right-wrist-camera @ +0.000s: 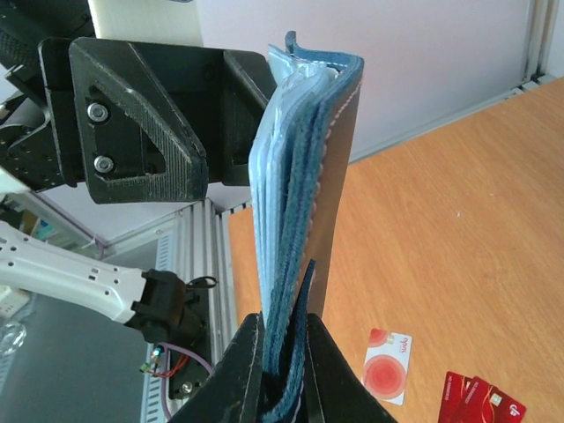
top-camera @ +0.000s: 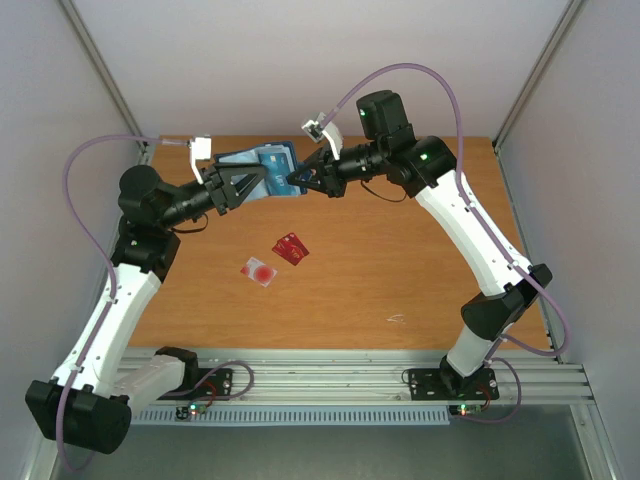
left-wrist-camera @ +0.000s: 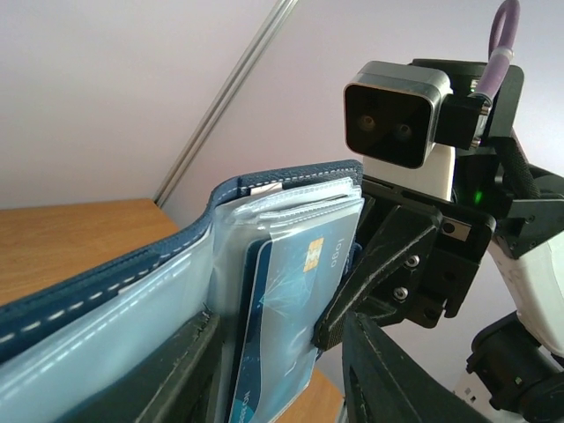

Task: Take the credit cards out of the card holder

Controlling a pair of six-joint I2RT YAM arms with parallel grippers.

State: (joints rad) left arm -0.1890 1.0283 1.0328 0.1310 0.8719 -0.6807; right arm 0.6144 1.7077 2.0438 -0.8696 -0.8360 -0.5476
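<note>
Left hand is still part open around the card pocket and only the right hand clamps the card holder, so pulling may just drag the pocket, not the blue card.

No word or number can be made out clearly. A red circle is seen on the pale card, with a line of small red lettering by it, too fine to be read. A white mark is shown on the red card, also illegible. On the teal card, tucked in the card holder, a gold chip and a few blurred pale characters are noted.
</note>
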